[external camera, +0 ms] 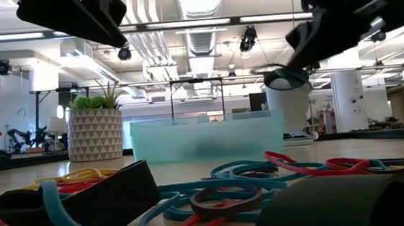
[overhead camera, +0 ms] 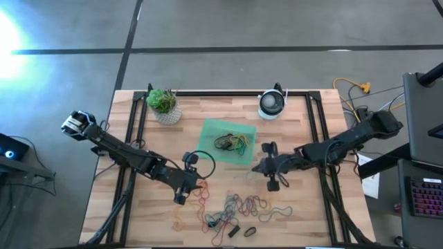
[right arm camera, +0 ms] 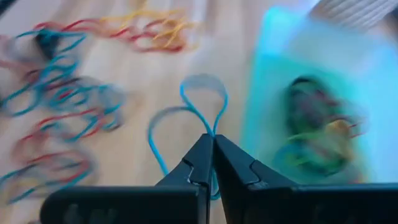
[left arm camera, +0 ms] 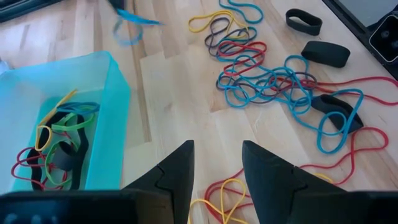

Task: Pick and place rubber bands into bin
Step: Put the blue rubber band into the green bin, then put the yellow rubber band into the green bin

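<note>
The rubber bands [overhead camera: 239, 207] lie in a loose, tangled pile on the wooden table, near its front edge; in the left wrist view the pile [left arm camera: 273, 81] is red, blue, yellow and dark. The green bin [overhead camera: 228, 142] sits at mid-table with several bands [left arm camera: 59, 140] inside. My right gripper [overhead camera: 258, 166] [right arm camera: 212, 146] hovers just right of the bin, shut on a blue band [right arm camera: 202, 93]. My left gripper [overhead camera: 196, 185] [left arm camera: 216, 168] is open, high over the table between the bin and the pile, touching nothing. My right gripper pinches one blue rubber band between its two fingertips, where the band's strands cross [right arm camera: 213, 132]. A small loop [right arm camera: 204, 79] stands out beyond the fingers and a larger one [right arm camera: 155, 127] trails to the side. The band is slack and looks clear of the table.
A small white pot with a green plant [overhead camera: 165, 106] and a round white and dark device [overhead camera: 271, 104] stand at the far edge. Wide black bands [left arm camera: 323, 53] lie beside the pile. Black frame rails [overhead camera: 315, 131] run along both sides of the table.
</note>
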You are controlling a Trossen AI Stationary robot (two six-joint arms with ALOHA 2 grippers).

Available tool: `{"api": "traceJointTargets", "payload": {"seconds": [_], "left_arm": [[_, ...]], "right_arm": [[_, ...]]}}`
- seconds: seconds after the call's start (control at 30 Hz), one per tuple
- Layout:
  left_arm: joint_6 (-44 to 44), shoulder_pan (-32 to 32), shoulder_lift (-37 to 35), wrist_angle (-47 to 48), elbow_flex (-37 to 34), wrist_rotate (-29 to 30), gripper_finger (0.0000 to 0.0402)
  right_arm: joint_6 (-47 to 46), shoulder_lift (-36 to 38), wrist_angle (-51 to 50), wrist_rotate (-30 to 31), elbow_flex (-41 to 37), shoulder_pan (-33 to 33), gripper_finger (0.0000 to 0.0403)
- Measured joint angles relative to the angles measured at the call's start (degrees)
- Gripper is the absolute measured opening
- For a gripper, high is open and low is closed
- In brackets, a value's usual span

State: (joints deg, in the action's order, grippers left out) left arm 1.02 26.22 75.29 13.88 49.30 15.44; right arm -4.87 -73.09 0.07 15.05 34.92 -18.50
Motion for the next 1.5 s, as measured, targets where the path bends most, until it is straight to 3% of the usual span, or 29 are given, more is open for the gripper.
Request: {"api": "traceJointTargets", "payload": {"seconds": [0.27,0.53,0.7,0.97,1.37,1.5], "left_arm": [[-0.5,0.0,0.0,-0.8,0.0,0.0,0.0121],[-0.5,0.0,0.0,-1.4,0.0,0.0,0.0121],[-0.5,0.0,0.0,-1.3,-0.1,0.0,0.0121],[-0.3,0.0,0.0,-0.9,-0.9,0.0,0.0121],[-0.3,0.0,0.0,-1.6,-2.5,2.0,0.0121],[0.3,-0.1,0.0,-1.4,-3.4,3.3,0.0121]], "right_arm": [[7.6,0.4,3.6,9.0,2.7,4.2,0.0008],[8.4,-4.2,3.3,8.9,6.9,13.1,0.0008],[8.0,-8.8,3.1,5.1,8.1,18.5,0.0008],[3.6,-13.8,3.1,4.0,8.2,22.2,0.0012],[4.0,-13.5,-0.3,3.9,8.8,22.2,0.0124],[5.4,-12.3,-2.2,0.2,8.8,21.7,0.0148]]}}
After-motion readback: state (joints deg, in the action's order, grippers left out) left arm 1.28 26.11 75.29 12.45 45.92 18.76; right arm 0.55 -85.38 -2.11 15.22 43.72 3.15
